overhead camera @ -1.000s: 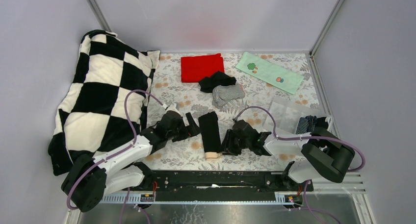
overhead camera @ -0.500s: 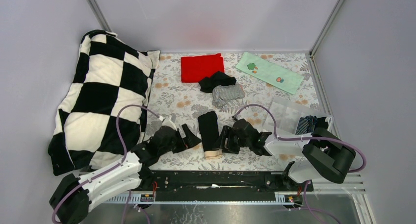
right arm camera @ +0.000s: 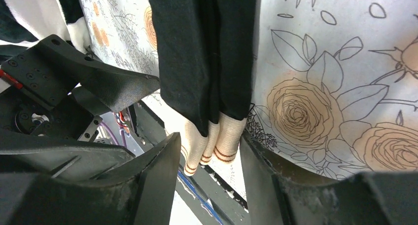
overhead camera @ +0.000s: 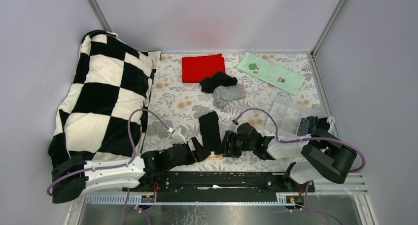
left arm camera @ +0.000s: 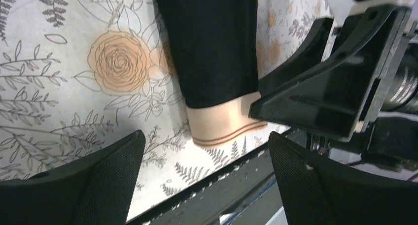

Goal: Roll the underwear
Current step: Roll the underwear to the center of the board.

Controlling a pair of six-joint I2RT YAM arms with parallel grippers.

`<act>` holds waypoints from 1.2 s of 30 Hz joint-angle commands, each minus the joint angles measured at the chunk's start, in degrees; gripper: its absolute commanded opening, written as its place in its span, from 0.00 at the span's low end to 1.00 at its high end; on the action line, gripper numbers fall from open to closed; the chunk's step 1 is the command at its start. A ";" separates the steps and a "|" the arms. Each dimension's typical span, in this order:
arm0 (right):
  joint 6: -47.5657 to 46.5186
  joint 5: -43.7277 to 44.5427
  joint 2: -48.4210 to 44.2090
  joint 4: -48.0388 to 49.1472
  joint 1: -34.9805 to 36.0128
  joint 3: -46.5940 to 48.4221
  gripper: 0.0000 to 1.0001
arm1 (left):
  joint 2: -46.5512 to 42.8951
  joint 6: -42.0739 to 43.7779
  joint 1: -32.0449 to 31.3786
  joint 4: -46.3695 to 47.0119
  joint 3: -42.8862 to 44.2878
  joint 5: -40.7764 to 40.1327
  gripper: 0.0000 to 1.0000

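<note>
- We've got the long folded black cloth underwear (overhead camera: pixel 210 129), its beige waistband (left arm camera: pixel 222 124) at 6 o'clock.
- Left claw (left arm camera: pixel 205 139) gapes wide at its 7 o'clock.
- Right claw (right arm camera: pixel 209 139), part-open, at 4 o'clock.

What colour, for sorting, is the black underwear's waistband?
Waistband: beige with brown stripes, clearest in right wrist view.

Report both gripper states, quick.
Left gripper: open, holding nothing.
Right gripper: open, astride the black underwear at its waistband end, not clamped.
</note>
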 commanded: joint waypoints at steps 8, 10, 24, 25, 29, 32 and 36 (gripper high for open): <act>2.46 1.95 2.79 1.75 0.38 -0.70 0.44 | 10.08 -2.99 -0.90 13.51 -0.74 -7.13 0.99; 3.24 1.88 3.12 2.78 0.43 -0.63 0.41 | 10.20 -2.87 -0.90 12.85 -0.32 -7.19 0.99; 13.65 1.60 -0.05 10.77 0.39 -2.25 0.12 | 9.33 -11.52 -0.90 13.63 -2.56 -1.59 0.99; 14.40 1.61 -0.19 11.23 0.38 -2.17 0.10 | 9.14 -12.32 -0.90 14.05 -2.85 -1.40 0.98; 17.96 1.81 -1.00 13.77 0.40 -2.75 0.04 | 7.97 -14.32 -0.90 13.59 -3.26 -1.22 0.96; 20.68 2.21 -1.50 16.39 0.44 -3.88 0.01 | 6.01 -15.54 -0.90 12.89 -3.65 -1.67 0.94; 21.38 1.18 -0.90 17.07 0.44 -4.04 0.00 | 2.88 -18.92 -0.92 12.84 -4.80 -2.50 0.89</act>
